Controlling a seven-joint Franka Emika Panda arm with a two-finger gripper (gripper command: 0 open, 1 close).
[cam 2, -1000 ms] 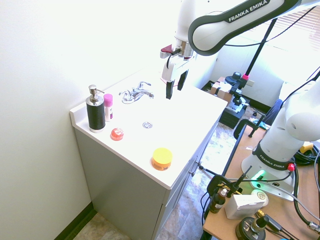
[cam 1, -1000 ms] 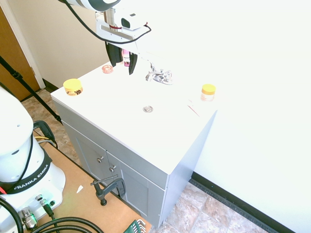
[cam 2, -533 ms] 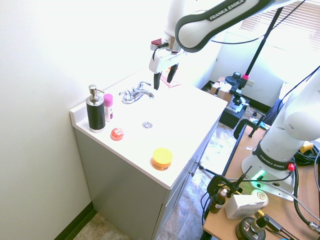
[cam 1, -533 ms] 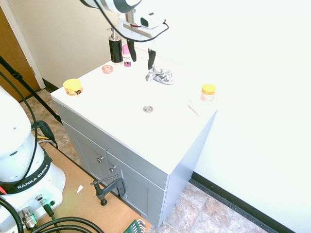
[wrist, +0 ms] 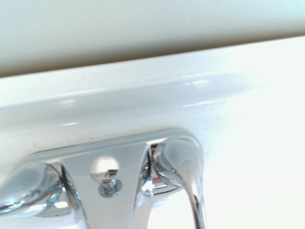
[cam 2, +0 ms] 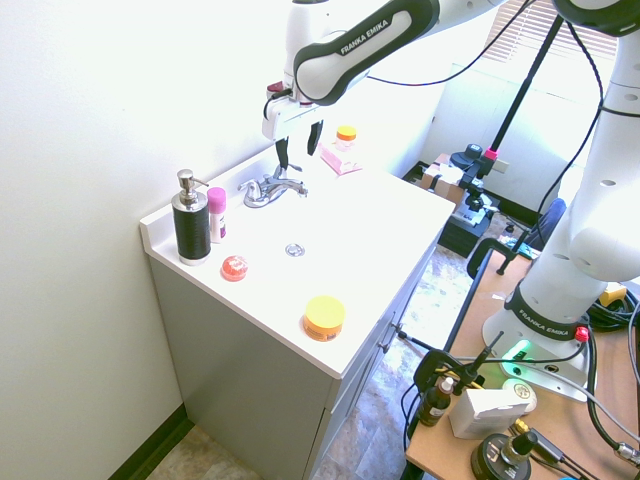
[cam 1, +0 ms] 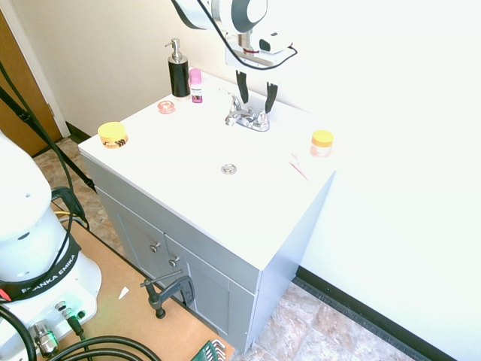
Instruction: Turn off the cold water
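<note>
The gripper (cam 1: 256,92) hangs with jaws apart over the back of the faucet (cam 1: 246,116), its handles just below at about 6 o'clock, across the table (cam 1: 188,180) rear.

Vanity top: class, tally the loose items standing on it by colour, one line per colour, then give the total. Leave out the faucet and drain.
Black: 1, the pump bottle
Pink: 3, the small bottle, the round dish, the flat item
Yellow-lidded: 2, the low tub, the small jar
Total: 6
</note>
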